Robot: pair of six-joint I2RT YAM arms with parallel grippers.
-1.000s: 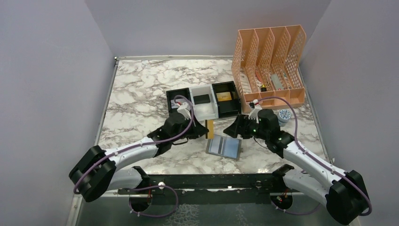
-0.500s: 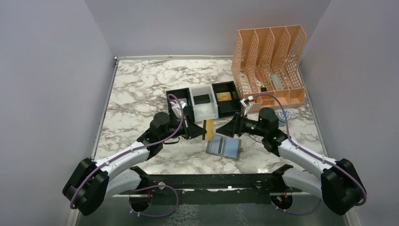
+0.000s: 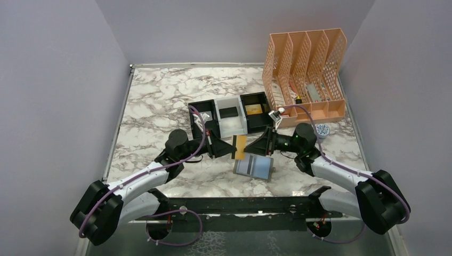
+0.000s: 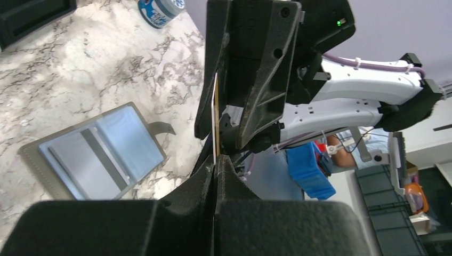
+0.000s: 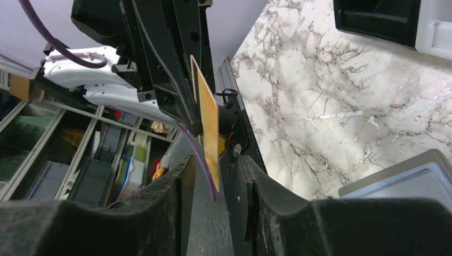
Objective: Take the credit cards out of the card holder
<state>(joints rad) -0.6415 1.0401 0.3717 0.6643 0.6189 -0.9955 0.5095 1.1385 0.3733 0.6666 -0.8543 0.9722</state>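
A gold-yellow credit card [image 3: 240, 148] stands on edge in the air between the two arms, and my left gripper [image 3: 229, 148] is shut on its left edge. In the left wrist view the card [image 4: 215, 117] shows edge-on, rising from the pressed fingertips [image 4: 210, 176]. My right gripper [image 3: 255, 146] faces it from the right. Its jaws [image 5: 213, 160] stand apart on either side of the card's free end [image 5: 208, 125], with gaps on both sides. The card holder [image 3: 253, 166] lies open on the table just below, blue-grey inside up [image 4: 98, 152].
A black-and-white three-compartment tray [image 3: 230, 114] stands just behind the grippers. A peach mesh file rack [image 3: 306, 74] is at the back right. A small round blue-and-white tin [image 3: 322, 130] sits beside the right arm.
The right gripper has moved left up to the card and its jaws have narrowed around the free end. The left arm has risen, still holding the card.
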